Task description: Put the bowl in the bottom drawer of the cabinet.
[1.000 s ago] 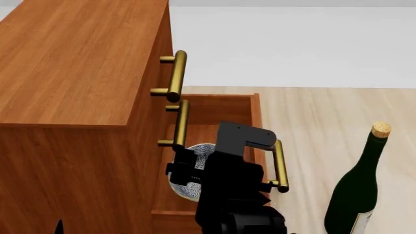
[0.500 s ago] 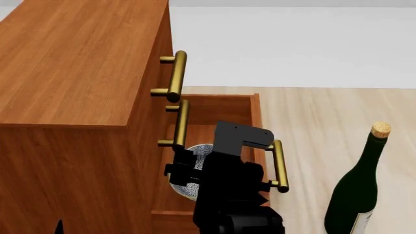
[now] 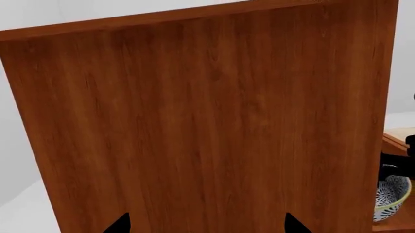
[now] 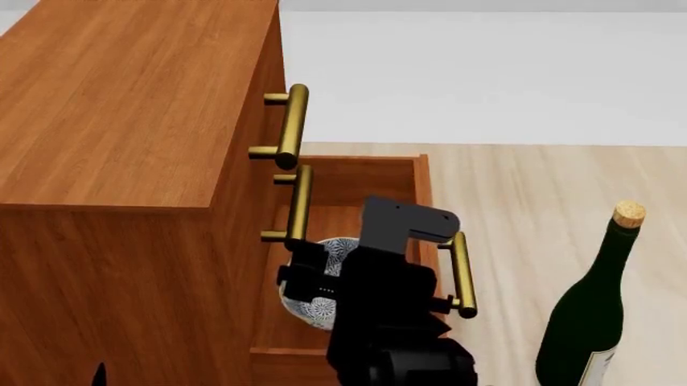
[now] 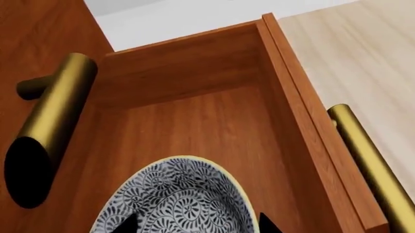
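Note:
The cabinet (image 4: pixel 129 121) fills the left of the head view, and its bottom drawer (image 4: pixel 422 185) stands pulled out. My right gripper (image 5: pixel 196 224) hangs inside the drawer, open around the rim of the blue-and-white bowl (image 5: pixel 181 199). One fingertip lies over the bowl's patterned inside and the other sits just outside its pale rim. The bowl (image 4: pixel 309 310) rests on the drawer floor (image 5: pixel 214 126), mostly hidden by my right arm in the head view. My left gripper (image 3: pixel 206 228) is open with nothing between its tips, facing the cabinet's plain side (image 3: pixel 194 121).
A dark green corked wine bottle (image 4: pixel 590 314) stands on the pale wood floor at the right. Brass bar handles stick out from the two upper drawer fronts (image 4: pixel 290 125) and from the open drawer's front (image 4: pixel 462 273), close to my right arm.
My right arm shifted slightly back and forth over the drawer and has now let go of the bowl. The drawer and the bottle have not moved.

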You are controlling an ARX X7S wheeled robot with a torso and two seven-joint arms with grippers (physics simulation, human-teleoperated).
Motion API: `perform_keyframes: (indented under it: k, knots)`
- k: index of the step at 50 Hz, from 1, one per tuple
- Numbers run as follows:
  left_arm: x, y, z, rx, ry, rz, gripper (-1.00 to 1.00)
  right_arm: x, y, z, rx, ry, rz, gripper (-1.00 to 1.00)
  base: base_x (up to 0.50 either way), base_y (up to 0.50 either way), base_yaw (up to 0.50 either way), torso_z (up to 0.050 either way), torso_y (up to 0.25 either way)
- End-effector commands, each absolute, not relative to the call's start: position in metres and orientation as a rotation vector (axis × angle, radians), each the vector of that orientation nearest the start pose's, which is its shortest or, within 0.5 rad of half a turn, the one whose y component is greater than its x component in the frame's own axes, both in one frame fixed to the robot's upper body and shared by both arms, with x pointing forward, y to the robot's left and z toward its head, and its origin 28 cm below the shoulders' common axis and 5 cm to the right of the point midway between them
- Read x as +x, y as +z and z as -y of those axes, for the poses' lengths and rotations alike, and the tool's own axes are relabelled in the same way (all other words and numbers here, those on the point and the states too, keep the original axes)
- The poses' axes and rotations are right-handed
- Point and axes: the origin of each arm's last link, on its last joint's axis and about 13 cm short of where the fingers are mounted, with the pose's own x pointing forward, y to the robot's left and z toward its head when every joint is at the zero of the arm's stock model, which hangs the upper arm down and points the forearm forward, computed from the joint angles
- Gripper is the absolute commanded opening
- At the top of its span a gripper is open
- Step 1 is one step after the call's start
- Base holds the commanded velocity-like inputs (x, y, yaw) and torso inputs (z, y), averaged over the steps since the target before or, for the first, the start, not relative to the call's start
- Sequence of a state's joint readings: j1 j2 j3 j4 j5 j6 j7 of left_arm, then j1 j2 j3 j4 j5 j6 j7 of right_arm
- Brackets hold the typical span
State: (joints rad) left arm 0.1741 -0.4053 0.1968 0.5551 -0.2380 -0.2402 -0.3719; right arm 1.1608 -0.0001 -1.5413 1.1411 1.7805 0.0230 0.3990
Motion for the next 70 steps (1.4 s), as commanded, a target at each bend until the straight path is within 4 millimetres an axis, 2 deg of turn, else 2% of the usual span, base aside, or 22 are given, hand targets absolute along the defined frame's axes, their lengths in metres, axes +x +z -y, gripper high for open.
perform_keyframes:
  k: [1,14,35,59,70]
  knots:
    - [0.164,0.081,-0.226,0.063,-0.002,0.070,1.00,0.393,0.101,0.036,0.064,-0.101,-0.437,1.00,0.00,0.00,-0.01,0.000,0.000]
    - [0.165,0.083,-0.225,0.065,-0.007,0.073,1.00,0.401,0.115,0.043,0.074,-0.119,-0.392,1.00,0.00,0.00,-0.01,0.000,0.000]
    - [0.164,0.082,-0.224,0.068,-0.008,0.070,1.00,0.398,0.134,0.053,0.062,-0.143,-0.337,1.00,0.00,0.00,0.00,0.000,0.000]
    - [0.164,0.082,-0.224,0.072,-0.006,0.071,1.00,0.387,0.148,0.066,0.072,-0.162,-0.293,1.00,0.00,0.00,0.00,0.000,0.000]
    - [0.163,0.083,-0.224,0.072,-0.007,0.073,1.00,0.377,0.153,0.072,0.081,-0.168,-0.270,1.00,0.00,0.00,0.00,0.000,0.000]
